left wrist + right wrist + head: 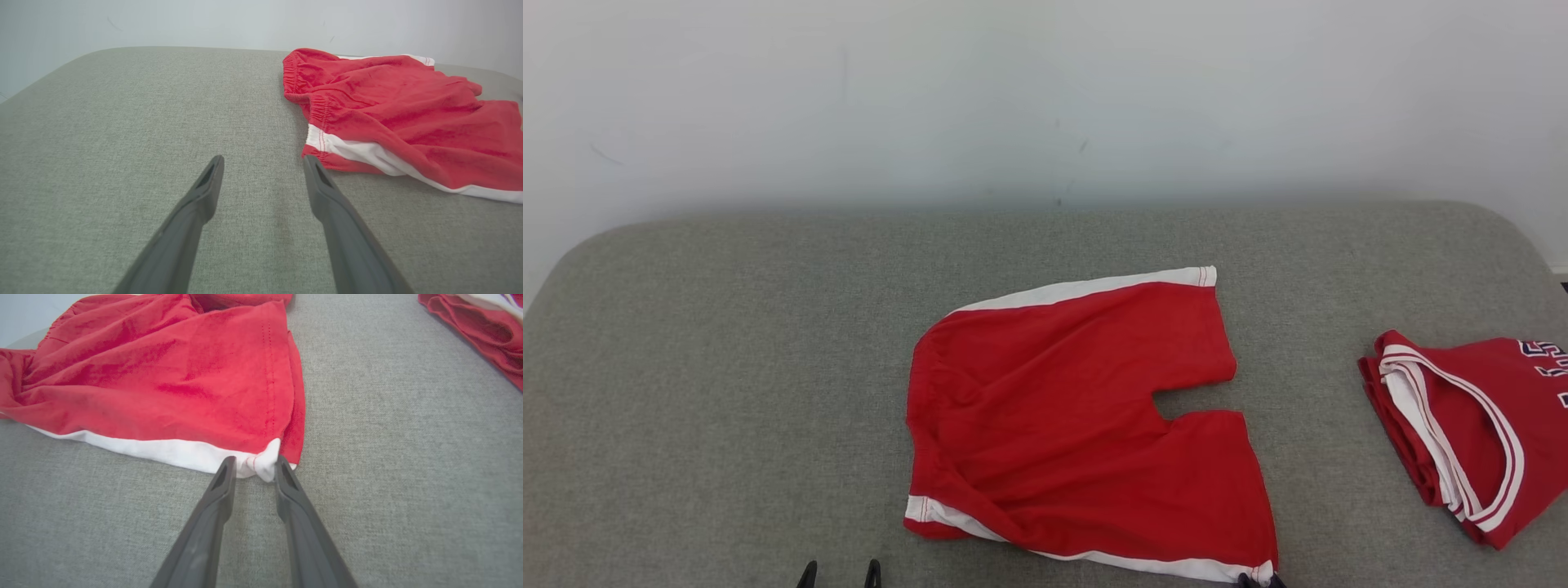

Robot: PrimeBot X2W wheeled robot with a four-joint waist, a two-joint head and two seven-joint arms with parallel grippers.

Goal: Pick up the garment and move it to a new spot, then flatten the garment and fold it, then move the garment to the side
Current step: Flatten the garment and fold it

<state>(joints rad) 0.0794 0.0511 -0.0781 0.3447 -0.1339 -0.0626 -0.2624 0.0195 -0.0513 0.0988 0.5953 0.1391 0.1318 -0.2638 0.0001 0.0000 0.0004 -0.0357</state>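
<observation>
The red shorts (1062, 425) are lying spread out on the grey padded surface (727, 367), roughly mid-width but sitting toward the near edge and a bit over to the right. The elastic waistband (923, 408) is pointing at the left edge, all gathered and crinkly. The two legs are pointing at the right edge, with a notch of grey showing between them. A white stripe (1094, 287) is running down the far side seam and a second white stripe (1143, 563) is running along the near side, with thin red stitching at the hems. The cloth isn't lying fully flat, it's rumpling up around the waistband.

The right gripper (255, 460) is sitting low at the near edge. Its two dark fingers (212, 506) are pinching the white hem corner of the near leg, and the cloth is puckering up between the tips. The left gripper (263, 160) is hanging over bare grey just beside the near waistband corner, with its fingers spread wide.

Over by the right edge, a folded red jersey (1462, 425) with white trim and dark lettering is sitting well apart from the shorts. A pale wall (1013, 98) is standing behind the far edge.
</observation>
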